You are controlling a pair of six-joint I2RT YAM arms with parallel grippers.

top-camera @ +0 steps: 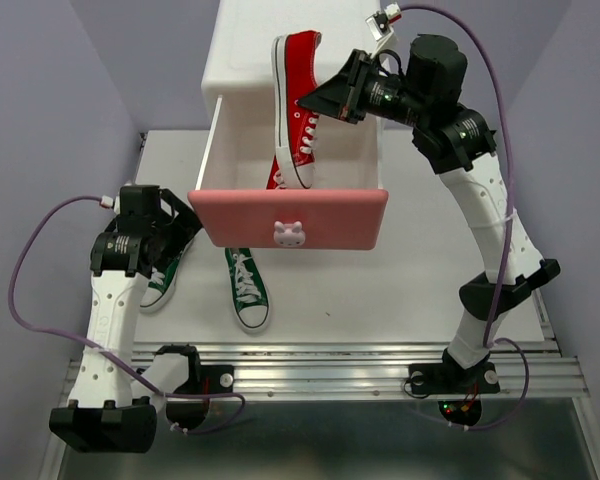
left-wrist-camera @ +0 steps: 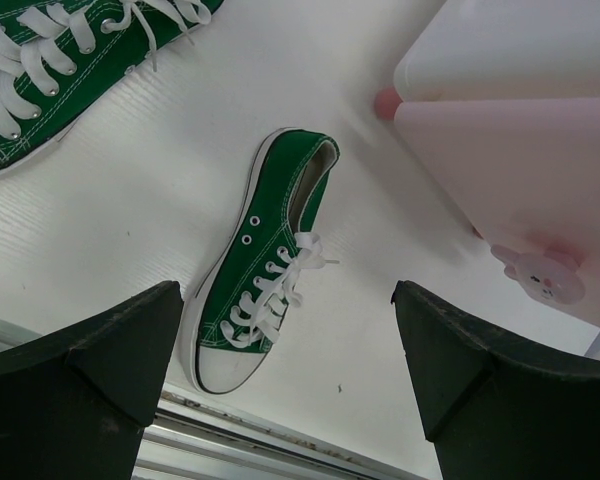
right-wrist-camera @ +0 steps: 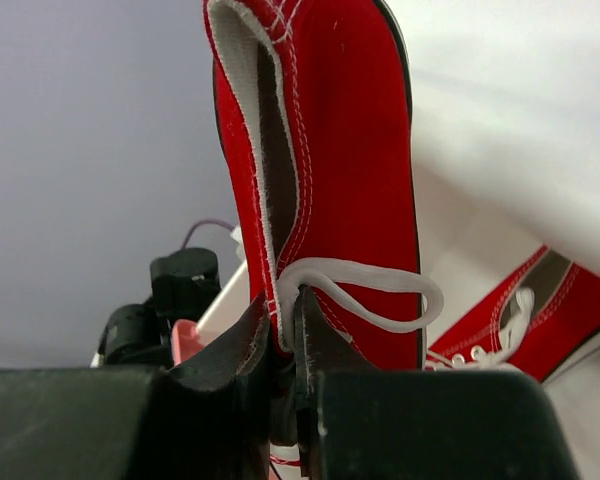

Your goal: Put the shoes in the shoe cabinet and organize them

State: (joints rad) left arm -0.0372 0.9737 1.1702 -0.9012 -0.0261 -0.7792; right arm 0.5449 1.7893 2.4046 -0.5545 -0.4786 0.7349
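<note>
This looks like a robot test booth in a lab: plain lilac panels (top-camera: pixel 40 80) wall in a white table (top-camera: pixel 420 290). Two arms (top-camera: pixel 490 225) are bolted to an aluminium rail (top-camera: pixel 340 375) at its near edge, with purple cables (top-camera: pixel 11 285) trailing loose.

— What are you made of?
— White shells on both my arms (top-camera: pixel 115 310), black joints between.
— And the claws?
— My left gripper (left-wrist-camera: pixel 285 292) has matte black wedge fingers (left-wrist-camera: pixel 110 360). Purple cables (top-camera: pixel 12 295) loop off each wrist.
</note>
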